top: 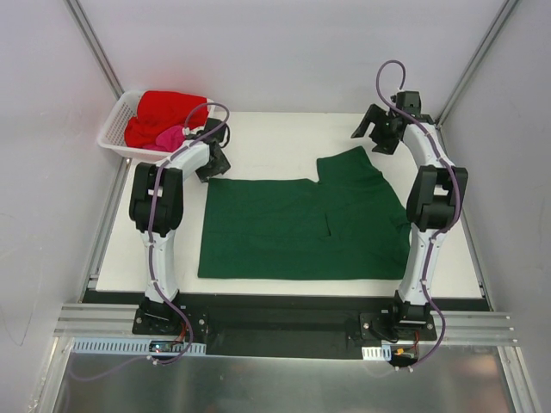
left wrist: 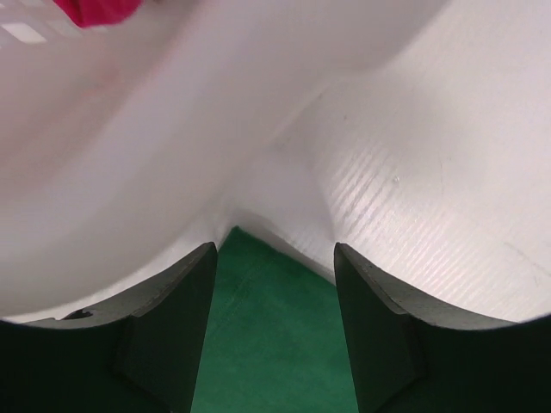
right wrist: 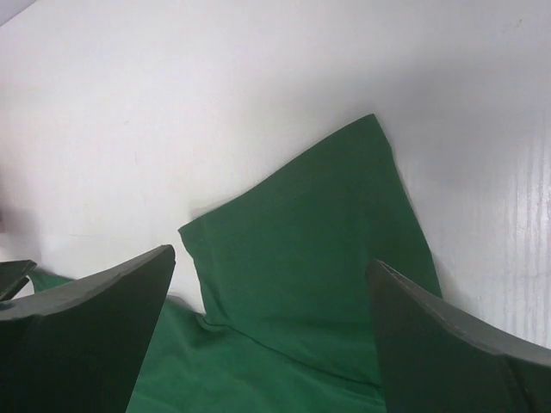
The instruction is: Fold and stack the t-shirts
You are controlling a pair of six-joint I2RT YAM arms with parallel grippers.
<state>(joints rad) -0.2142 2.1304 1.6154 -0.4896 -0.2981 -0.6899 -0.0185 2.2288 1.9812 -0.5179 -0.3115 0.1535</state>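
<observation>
The dark green t-shirt lies spread flat on the white table, one sleeve pointing to the far side. My left gripper is low over its far-left corner. In the left wrist view it is open, with the green cloth between the fingers. My right gripper is open, raised beyond the far right of the shirt. Its wrist view looks down on the sleeve. The red t-shirt and the pink t-shirt lie bunched in the basket.
The white lattice basket stands at the table's far left corner, just beyond my left gripper. Red cloth shows at the top left of the left wrist view. White walls enclose the table on three sides.
</observation>
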